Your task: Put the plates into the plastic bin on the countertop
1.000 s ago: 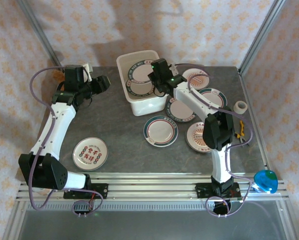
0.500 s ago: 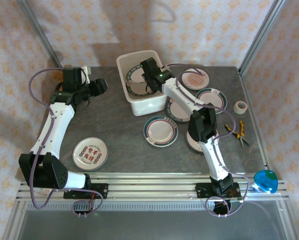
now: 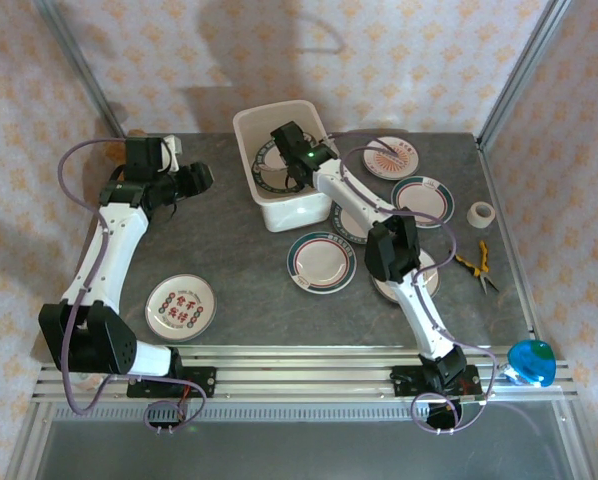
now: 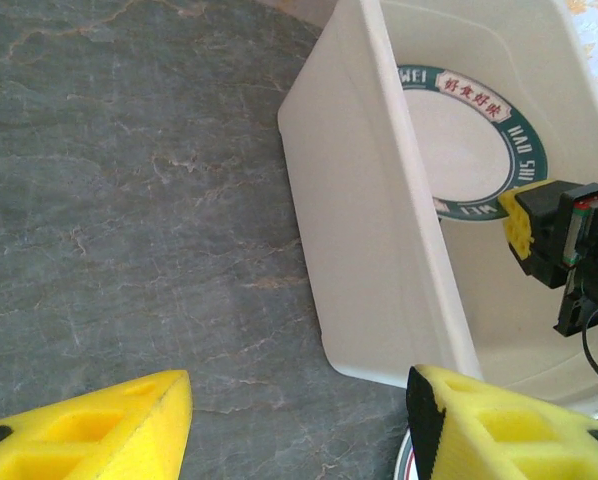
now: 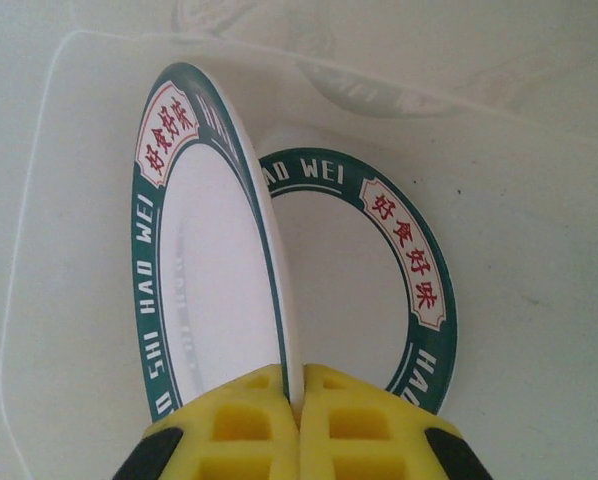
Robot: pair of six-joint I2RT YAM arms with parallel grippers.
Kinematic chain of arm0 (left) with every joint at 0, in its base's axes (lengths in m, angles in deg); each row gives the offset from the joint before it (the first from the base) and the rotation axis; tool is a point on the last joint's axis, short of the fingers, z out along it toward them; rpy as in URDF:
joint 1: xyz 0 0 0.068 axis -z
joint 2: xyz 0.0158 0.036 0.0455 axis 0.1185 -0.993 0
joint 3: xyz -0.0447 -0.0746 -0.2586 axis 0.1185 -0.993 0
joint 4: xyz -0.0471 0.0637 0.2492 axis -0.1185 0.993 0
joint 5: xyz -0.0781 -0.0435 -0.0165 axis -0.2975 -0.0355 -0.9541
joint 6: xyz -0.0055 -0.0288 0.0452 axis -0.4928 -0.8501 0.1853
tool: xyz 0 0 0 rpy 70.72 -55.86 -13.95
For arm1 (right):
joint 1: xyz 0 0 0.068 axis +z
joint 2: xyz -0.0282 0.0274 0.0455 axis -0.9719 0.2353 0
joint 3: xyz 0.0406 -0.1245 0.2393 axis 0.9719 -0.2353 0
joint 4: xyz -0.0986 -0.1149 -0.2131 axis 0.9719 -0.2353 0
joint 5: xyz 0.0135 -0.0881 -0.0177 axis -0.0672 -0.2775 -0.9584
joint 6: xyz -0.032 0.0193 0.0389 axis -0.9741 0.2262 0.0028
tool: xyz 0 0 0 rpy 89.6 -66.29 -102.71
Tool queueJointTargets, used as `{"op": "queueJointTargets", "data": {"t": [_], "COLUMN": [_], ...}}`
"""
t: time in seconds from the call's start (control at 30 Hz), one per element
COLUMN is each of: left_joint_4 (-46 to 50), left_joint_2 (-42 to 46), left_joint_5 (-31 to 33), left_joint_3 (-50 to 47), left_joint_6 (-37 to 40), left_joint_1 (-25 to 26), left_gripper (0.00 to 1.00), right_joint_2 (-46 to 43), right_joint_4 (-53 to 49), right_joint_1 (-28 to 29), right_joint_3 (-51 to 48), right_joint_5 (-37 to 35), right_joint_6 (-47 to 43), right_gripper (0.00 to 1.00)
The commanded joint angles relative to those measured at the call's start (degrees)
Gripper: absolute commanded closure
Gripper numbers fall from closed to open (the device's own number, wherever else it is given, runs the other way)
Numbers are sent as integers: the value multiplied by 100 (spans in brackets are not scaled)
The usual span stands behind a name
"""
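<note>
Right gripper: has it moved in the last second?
Yes. Against the bin, the right gripper has shifted left in the top view, from the bin's right rim to over its middle, shut on a plate.

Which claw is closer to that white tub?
Right. The right gripper is inside the bin, clamping a plate on edge; the left gripper hangs open over the countertop, left of the bin.

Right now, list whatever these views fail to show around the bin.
- Top external: the right end effector covers the plastic bin's contents; plate count unclear.
- Right wrist: the held plate's lower rim hides between the fingers.
- Top external: the right arm covers most of one countertop plate.
</note>
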Motion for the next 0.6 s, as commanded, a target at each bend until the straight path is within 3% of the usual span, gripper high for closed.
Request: {"op": "queueJointTargets", "data": {"t": [0.0, 0.23, 0.57], "left_joint_4": [190, 183, 173], "left_joint_2": [-132, -265, -227], "left_joint_5": [-40, -163, -190], "left_joint_3": [200, 254, 162], "left_joint_6": [213, 342, 400], "left_joint_1": [-51, -77, -93], "left_gripper": [41, 41, 41], "right_joint_2": [315, 560, 646], "right_joint_4": [-294, -454, -433], "right_joint_1": [70, 212, 354], "right_joint_3": [372, 1069, 1089], "right_joint_5": [-280, -779, -756], "right_joint_6": [324, 239, 765], "right_gripper": [100, 100, 100]}}
